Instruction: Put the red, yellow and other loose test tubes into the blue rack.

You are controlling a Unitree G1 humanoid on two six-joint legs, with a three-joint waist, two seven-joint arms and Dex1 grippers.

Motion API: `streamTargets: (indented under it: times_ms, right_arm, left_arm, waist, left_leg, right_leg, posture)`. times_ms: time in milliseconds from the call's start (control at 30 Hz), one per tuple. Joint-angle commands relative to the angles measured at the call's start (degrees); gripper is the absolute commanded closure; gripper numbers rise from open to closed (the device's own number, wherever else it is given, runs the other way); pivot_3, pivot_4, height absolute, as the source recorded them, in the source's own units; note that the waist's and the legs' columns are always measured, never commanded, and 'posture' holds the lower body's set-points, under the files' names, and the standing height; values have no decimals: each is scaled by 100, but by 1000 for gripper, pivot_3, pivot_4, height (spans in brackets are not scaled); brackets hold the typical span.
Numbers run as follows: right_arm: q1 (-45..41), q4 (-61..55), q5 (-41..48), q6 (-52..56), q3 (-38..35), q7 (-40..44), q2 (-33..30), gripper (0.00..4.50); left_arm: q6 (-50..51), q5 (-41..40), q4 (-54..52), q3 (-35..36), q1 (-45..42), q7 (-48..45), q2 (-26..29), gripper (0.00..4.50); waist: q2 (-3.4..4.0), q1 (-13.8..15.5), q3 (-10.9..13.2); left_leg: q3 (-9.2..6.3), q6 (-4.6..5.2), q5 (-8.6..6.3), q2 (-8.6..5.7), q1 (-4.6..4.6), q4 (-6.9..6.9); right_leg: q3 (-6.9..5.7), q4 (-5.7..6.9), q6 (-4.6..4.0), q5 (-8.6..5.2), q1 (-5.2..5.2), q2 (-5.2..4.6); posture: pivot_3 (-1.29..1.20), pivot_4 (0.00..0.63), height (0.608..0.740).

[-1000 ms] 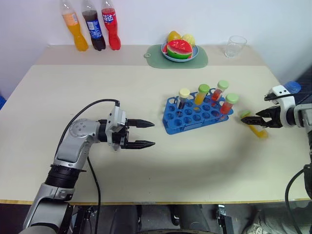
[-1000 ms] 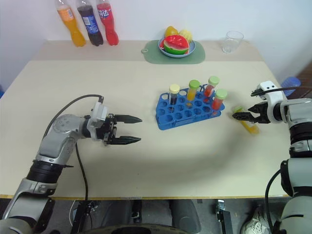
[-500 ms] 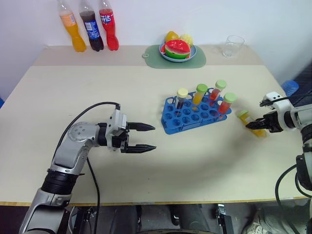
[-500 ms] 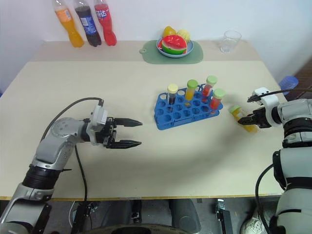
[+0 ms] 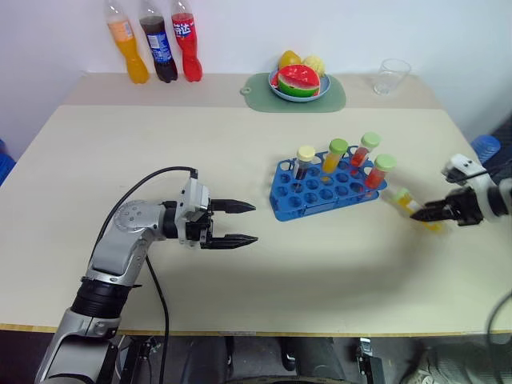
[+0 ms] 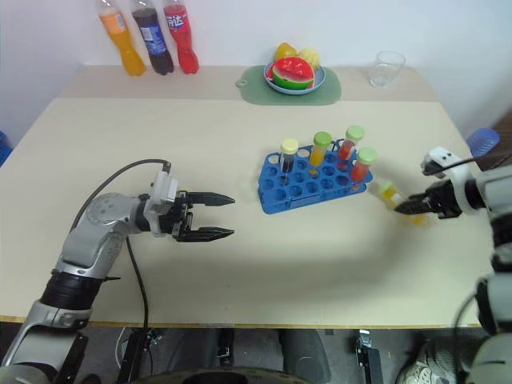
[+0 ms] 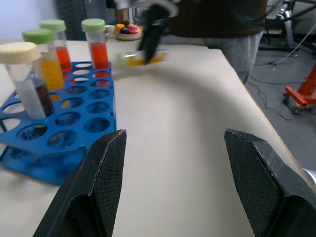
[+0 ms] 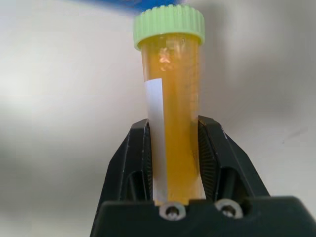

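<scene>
The blue rack (image 5: 314, 198) stands right of the table's middle. Four capped tubes stand in its back holes: one dark (image 5: 303, 162), one yellow (image 5: 334, 156) and two red (image 5: 366, 150). Just right of the rack, my right gripper (image 5: 419, 214) is shut on a yellow test tube (image 8: 173, 98) with a green cap. The tube is tilted, its cap toward the rack, and looks just clear of the table. My left gripper (image 5: 244, 222) hangs open and empty left of the rack, pointing just past its near side. In the left wrist view its fingers (image 7: 106, 168) frame bare tabletop.
Three soda bottles (image 5: 156, 44) stand at the table's back left. A green mat with a plate of fruit (image 5: 298, 80) lies at the back middle. A clear glass (image 5: 391, 76) stands at the back right. Bare tabletop lies between my left gripper and the rack.
My right gripper has shut on the yellow tube and drawn back a little toward the table's near right with it. The left arm has stayed put.
</scene>
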Motion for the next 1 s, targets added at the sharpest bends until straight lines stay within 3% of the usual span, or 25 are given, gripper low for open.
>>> streamTargets:
  times_ms: [33, 100, 200, 333, 500, 733, 1000]
  right_arm:
    - [1224, -2280, 943, 601, -1244, -200, 44, 3730]
    - [1756, -3344, 1532, 797, -2039, -654, 602, 3730]
    - [2021, -4105, 1974, 495, -2627, -1324, 1420, 3730]
    - [1899, -4574, 2025, -858, -2725, -2647, 2989, 3730]
    - [1980, -4228, 1501, -2881, -2427, -3589, 4139, 3730]
    - [1653, -3298, 1012, -4348, -2042, -4829, 5047, 3730]
    - [1560, -2053, 586, -5385, -1576, -5374, 5319, 3730]
  left_arm:
    - [-167, -48, 141, 5, -216, -133, -72, 1245]
    - [-237, -18, 333, -30, -362, -225, -135, 1245]
    - [-322, 19, 546, -69, -508, -313, -218, 1245]
    - [-424, 41, 797, -109, -693, -412, -329, 1245]
    - [-531, 87, 1067, -111, -872, -507, -403, 1245]
    - [-573, 90, 1152, -47, -883, -518, -415, 1245]
    - [-615, 117, 1147, 7, -851, -422, -385, 1245]
  waist:
    - [1, 8, 0]
    - [2, -25, -1]
    - [0, -71, 0]
    - [-12, -120, -3]
    - [-9, -112, -2]
    - [-8, -133, -2]
    - [-7, -133, -2]
  left_leg:
    - [0, 0, 0, 0, 1, 0]
    - [-2, -2, 1, 0, 5, 3]
    - [-9, -9, 5, -1, 15, 8]
    - [-21, -9, 5, 0, 22, 9]
    - [-18, -9, 6, -2, 9, 7]
    - [-17, -9, 6, -1, 12, 6]
    - [-17, -9, 7, -1, 13, 5]
  right_leg:
    - [0, 1, -1, 0, 0, 0]
    - [1, 7, -2, 0, 1, 2]
    - [3, 11, -11, 1, 10, 8]
    - [2, 11, -20, -4, 22, 17]
    - [3, 9, -2, 5, 14, 15]
    - [3, 11, -6, 3, 15, 16]
    - [4, 13, -9, 2, 16, 15]
  posture:
    - [0, 150, 740]
    - [0, 150, 740]
    - [0, 150, 740]
    - [0, 150, 740]
    - [0, 150, 740]
    - [0, 150, 740]
    - [0, 150, 740]
